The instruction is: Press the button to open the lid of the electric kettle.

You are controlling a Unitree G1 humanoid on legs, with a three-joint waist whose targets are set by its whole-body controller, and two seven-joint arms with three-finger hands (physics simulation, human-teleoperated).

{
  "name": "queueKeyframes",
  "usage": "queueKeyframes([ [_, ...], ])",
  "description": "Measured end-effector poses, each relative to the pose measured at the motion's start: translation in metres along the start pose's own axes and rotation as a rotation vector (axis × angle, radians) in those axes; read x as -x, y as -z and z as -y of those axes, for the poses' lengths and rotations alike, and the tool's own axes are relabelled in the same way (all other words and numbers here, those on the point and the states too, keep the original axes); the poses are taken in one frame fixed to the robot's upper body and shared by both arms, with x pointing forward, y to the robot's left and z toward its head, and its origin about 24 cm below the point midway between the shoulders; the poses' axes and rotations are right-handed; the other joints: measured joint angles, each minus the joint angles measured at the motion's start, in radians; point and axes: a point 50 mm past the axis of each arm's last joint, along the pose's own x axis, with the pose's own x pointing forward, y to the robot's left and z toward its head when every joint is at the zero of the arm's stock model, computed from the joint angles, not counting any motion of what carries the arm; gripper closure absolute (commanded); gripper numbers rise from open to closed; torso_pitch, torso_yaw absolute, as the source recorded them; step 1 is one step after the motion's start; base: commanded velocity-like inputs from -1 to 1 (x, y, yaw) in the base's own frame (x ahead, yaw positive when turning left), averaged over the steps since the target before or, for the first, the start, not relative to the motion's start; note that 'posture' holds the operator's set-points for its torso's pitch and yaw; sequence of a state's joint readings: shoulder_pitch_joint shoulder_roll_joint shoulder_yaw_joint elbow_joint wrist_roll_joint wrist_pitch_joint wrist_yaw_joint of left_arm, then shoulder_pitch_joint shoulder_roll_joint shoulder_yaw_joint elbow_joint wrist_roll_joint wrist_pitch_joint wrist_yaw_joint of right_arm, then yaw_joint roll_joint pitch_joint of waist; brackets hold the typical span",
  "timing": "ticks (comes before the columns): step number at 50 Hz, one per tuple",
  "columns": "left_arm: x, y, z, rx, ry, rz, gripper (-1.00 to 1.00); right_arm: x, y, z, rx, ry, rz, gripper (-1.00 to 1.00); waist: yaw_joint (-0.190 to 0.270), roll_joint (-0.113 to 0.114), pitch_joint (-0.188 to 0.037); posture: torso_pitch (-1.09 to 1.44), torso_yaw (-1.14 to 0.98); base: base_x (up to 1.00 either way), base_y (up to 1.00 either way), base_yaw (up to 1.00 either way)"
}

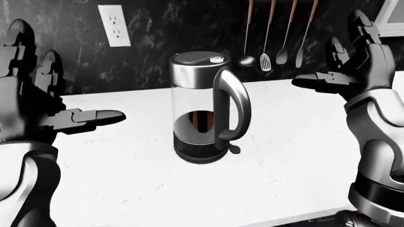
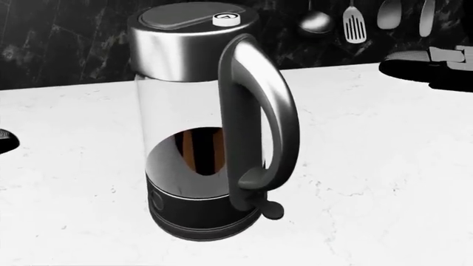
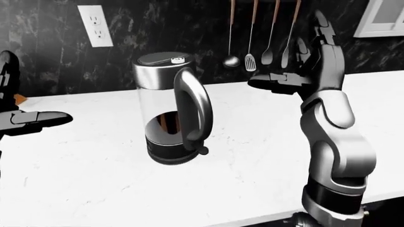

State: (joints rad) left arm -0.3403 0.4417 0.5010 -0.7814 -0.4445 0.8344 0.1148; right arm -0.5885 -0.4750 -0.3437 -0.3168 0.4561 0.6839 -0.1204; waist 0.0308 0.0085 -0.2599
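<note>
The electric kettle stands upright on the white counter, glass body, steel top, dark base, handle turned toward me. Its lid is shut, with a small round white button by the top of the handle. My left hand is open, raised at the view's left, thumb pointing toward the kettle, well apart from it. My right hand is open, raised at the view's right, level with the kettle's top, thumb pointing left, also apart from it.
A dark marbled wall runs behind the counter with a white outlet at the upper left. Several utensils hang on the wall to the right of the kettle. A white frame shows at the top right.
</note>
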Motion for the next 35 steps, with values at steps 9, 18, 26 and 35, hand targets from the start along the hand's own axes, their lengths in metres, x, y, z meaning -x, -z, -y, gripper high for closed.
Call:
queueKeyframes([
  [9,-0.001,0.0,0.003,-0.029,0.01,-0.004,-1.0,-0.011,-0.012,-0.005,0.043,-0.007,0.021,-1.0,0.004,0.004,-0.001,-0.39,0.0,0.0,0.0,0.0],
  [18,-0.001,0.001,0.006,-0.044,0.018,-0.017,-1.0,-0.028,-0.02,-0.014,0.068,-0.029,0.024,-1.0,0.007,0.002,0.001,-0.39,0.0,0.0,0.0,0.0],
  [26,-0.002,0.002,0.006,-0.045,0.014,-0.022,-1.0,-0.037,-0.02,-0.021,0.075,-0.042,0.014,-1.0,0.009,0.001,0.002,-0.39,0.0,0.0,0.0,0.0],
  [35,-0.002,0.001,0.008,-0.04,0.02,-0.02,-1.0,-0.051,-0.021,-0.031,0.091,-0.057,0.001,-1.0,0.01,0.005,0.005,-0.39,0.0,0.0,0.0,0.0],
])
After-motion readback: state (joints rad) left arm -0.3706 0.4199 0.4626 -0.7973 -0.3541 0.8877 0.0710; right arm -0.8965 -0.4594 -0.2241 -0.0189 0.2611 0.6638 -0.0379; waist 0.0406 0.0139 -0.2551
